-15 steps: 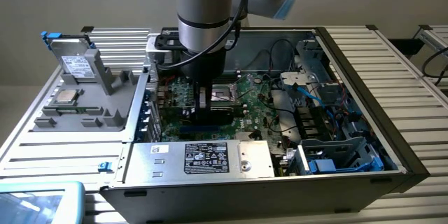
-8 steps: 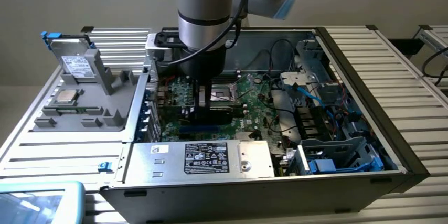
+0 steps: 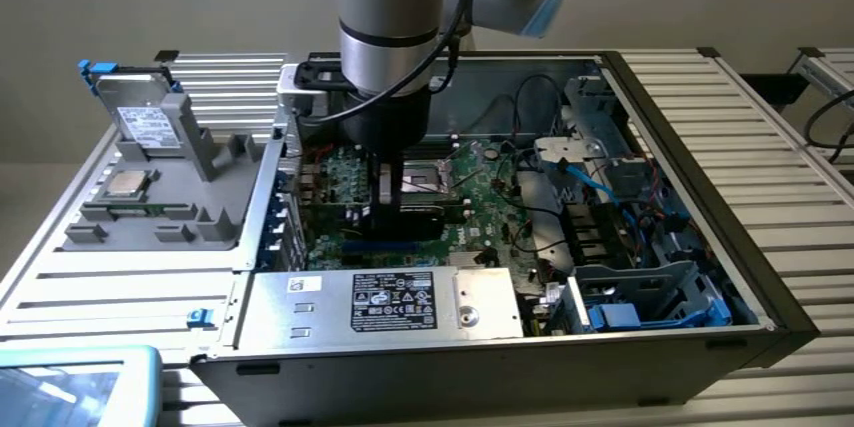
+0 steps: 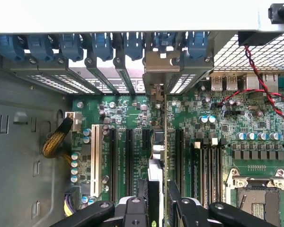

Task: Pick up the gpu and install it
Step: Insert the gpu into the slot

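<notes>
A grey cylindrical robot arm [image 3: 387,7] is reaching into the open black computer case [image 3: 725,207], its black gripper [image 3: 400,227] hanging over the green motherboard [image 3: 494,182].

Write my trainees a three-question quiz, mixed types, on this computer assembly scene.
1. True or false: the gripper hangs outside the computer case.
2. What do the fingers clamp? A a memory stick; B the gpu; C a red cable.
3. Fill in: the latches along the case's rear slots are coloured ___.
Key: 1 false; 2 B; 3 blue.
</notes>
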{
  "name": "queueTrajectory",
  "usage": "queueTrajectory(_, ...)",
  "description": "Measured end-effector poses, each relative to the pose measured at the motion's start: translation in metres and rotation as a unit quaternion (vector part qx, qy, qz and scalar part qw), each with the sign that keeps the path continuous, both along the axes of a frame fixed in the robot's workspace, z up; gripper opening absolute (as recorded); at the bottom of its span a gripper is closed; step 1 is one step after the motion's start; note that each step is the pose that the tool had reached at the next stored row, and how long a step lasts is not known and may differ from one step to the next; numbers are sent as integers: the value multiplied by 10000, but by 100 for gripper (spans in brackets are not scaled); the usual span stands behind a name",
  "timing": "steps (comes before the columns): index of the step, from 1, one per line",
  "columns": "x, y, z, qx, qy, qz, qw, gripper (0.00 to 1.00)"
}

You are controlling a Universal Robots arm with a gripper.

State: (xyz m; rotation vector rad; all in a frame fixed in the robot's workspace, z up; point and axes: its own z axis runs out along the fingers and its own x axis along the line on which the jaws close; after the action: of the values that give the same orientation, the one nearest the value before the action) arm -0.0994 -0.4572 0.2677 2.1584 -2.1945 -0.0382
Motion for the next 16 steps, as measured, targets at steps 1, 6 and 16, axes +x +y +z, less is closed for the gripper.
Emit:
queueTrajectory(1, 0, 0, 0, 5, 1, 0, 10000, 27)
queueTrajectory(6, -1, 1, -2, 121, -1, -6, 9999, 27)
queueTrajectory(16, 0, -17, -23, 124, 0, -6, 9999, 27)
